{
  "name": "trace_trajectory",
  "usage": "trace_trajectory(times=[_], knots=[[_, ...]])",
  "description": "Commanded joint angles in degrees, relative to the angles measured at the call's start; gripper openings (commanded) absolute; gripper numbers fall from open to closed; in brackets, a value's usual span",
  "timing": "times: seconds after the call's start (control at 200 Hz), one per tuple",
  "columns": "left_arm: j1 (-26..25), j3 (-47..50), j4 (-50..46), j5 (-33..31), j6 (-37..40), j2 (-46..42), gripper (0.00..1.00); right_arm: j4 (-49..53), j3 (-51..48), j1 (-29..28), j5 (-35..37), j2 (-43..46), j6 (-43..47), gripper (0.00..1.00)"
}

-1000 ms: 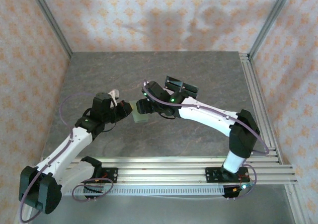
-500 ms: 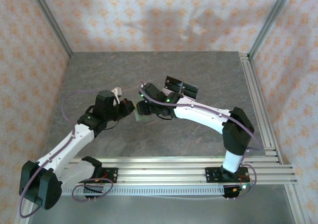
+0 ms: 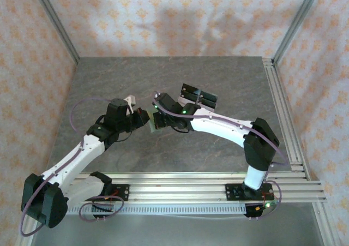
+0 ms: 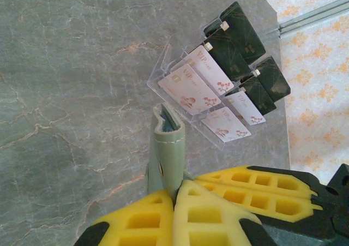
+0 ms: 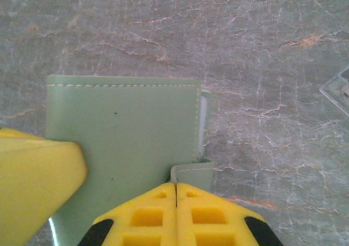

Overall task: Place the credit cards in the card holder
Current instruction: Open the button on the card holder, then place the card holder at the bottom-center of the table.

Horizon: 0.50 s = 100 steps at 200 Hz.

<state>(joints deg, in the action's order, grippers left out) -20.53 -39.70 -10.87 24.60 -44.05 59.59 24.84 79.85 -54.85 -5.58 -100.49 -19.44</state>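
The card holder [image 3: 154, 121], a sage-green folding wallet, is held over the middle of the grey table [image 3: 229, 77] between the two arms, which are bent inward so that their wrists nearly meet. The left gripper [image 3: 140, 118] is clamped on one edge of the wallet, its yellow fingers pressed together. The right gripper [image 3: 160, 120] is closed tight on the little snap tab [image 5: 192, 172]. The credit cards [image 4: 188, 85] are seen slotted in the clear stand [image 4: 163, 66] on the table beyond.

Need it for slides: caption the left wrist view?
Left claw shut on the edge-on card holder; credit cards in clear stand beyond.
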Motion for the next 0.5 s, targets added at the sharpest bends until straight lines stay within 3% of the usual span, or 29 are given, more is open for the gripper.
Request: trace_trajectory(times=[0.0,0.11,0.455,0.495], knots=[[0.1,0.2,2.7,-2.4,-0.2,-0.5,0.00,1.5,-6.4,4.9,2.3,3.6,-3.6,0.00],[0.1,2.1,4.2,-2.5,-0.7,-0.1,0.00,-0.8,-11.0,7.0,0.2,7.0,-4.9,0.00],[0.0,4.8,5.7,-2.8,0.8,4.6,0.00,-1.7,-12.2,6.9,-6.3,10.0,-5.8,0.00],[-0.1,5.3,6.1,-2.8,0.9,5.6,0.07,-2.0,-12.5,7.0,-7.0,10.5,-6.1,0.00]])
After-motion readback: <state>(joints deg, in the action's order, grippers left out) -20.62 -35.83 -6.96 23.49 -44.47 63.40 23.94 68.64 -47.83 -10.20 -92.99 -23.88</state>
